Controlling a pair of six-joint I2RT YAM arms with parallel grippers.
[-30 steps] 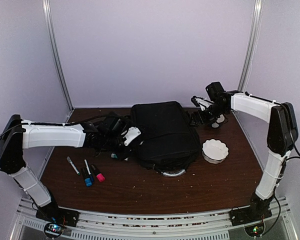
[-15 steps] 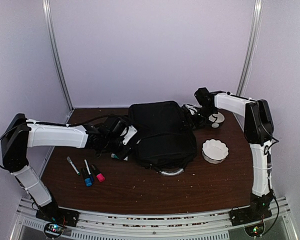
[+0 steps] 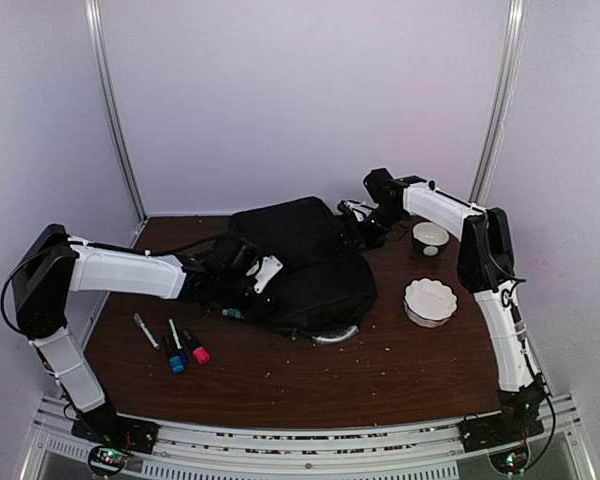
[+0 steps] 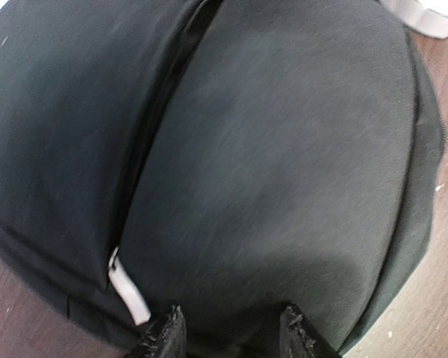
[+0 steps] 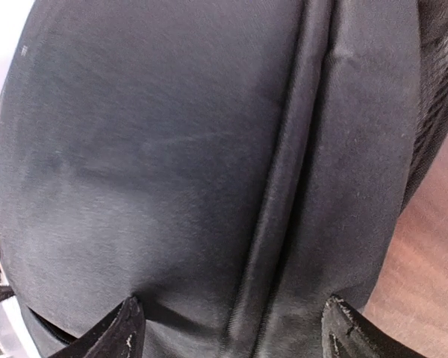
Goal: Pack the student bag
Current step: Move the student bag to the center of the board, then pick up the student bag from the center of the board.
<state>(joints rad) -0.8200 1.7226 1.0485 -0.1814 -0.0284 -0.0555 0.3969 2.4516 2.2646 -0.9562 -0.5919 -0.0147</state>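
The student bag (image 3: 300,262) is a large black backpack lying flat mid-table, its grey-silver handle (image 3: 332,337) at the near edge. My left gripper (image 3: 257,276) is at the bag's left side. In the left wrist view its jaws stand partly apart with a bulge of bag fabric (image 4: 284,149) between them (image 4: 231,335), and a white zipper pull (image 4: 128,294) lies just to their left. My right gripper (image 3: 363,228) is at the bag's far right corner, with its jaws wide apart and pressed against the fabric (image 5: 172,149), holding nothing (image 5: 231,328).
Four markers (image 3: 173,343) lie on the brown table at the front left. A small teal item (image 3: 232,313) sits by the bag's left edge. A small bowl (image 3: 430,238) stands at the back right, and a white scalloped dish (image 3: 430,300) lies nearer, right of the bag.
My right arm has swung left from beside the small bowl, and the bag has slid and turned leftward with it. My left gripper barely moved.
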